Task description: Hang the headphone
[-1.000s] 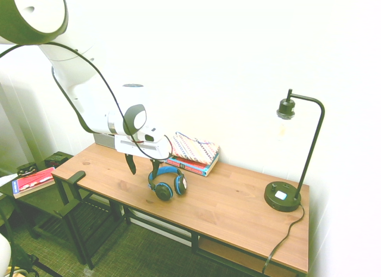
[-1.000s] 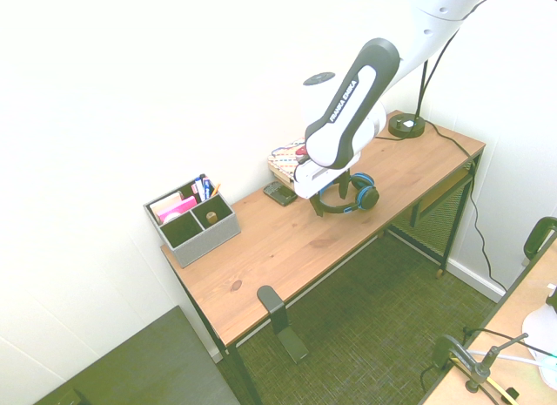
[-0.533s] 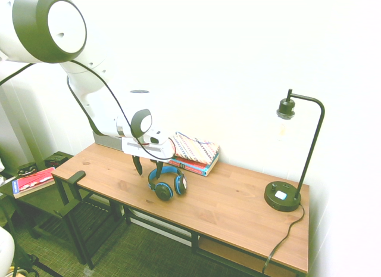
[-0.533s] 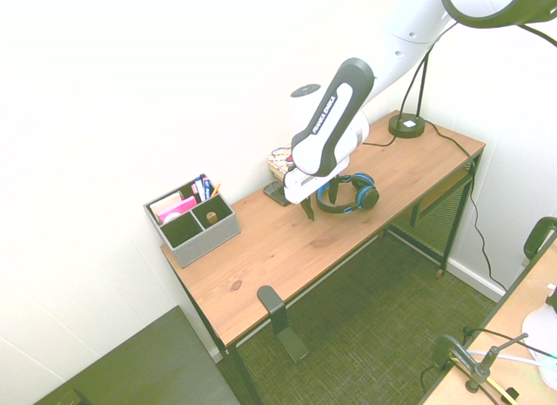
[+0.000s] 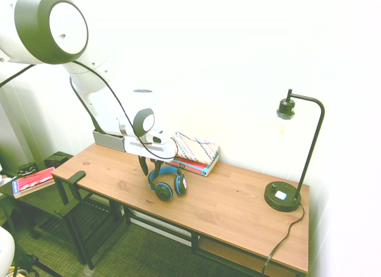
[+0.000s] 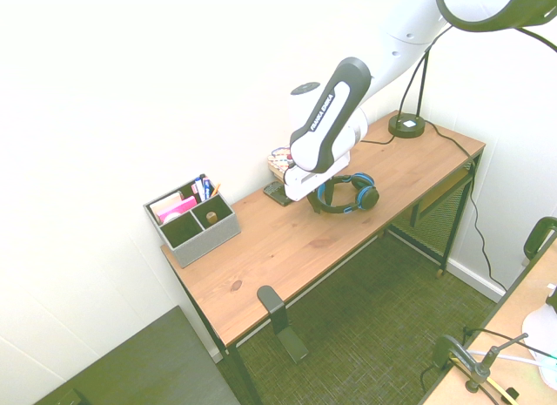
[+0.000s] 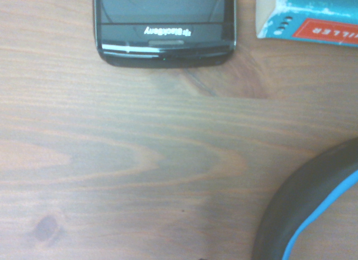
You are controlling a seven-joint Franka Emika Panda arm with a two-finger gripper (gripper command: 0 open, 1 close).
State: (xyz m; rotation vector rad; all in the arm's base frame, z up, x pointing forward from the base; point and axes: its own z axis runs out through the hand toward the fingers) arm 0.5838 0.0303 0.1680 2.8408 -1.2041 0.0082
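first exterior view: the headphone sits on the wooden worktop, cups down on the near side and the blue headband arching up toward the far side. the gripper hangs pointing straight down at the headband's left end, fingers spread wide with the band's left side between them. so the band lies partly between the fingers, its arch running roughly left-right across the worktop. looks like the grab hasn't happened yet. a stack of books sits just behind, a black lamp far off to the right.

second exterior view: same thing from the other side. the arm covers most of the gripper, the headphone pokes out to its right, black padded cups with glossy blue rims. a grey organizer sits well apart on the left.

wrist view: close-up of wood grain, a curved black-and-blue piece of the headphone in one corner, plus a shiny black phone and a book edge.
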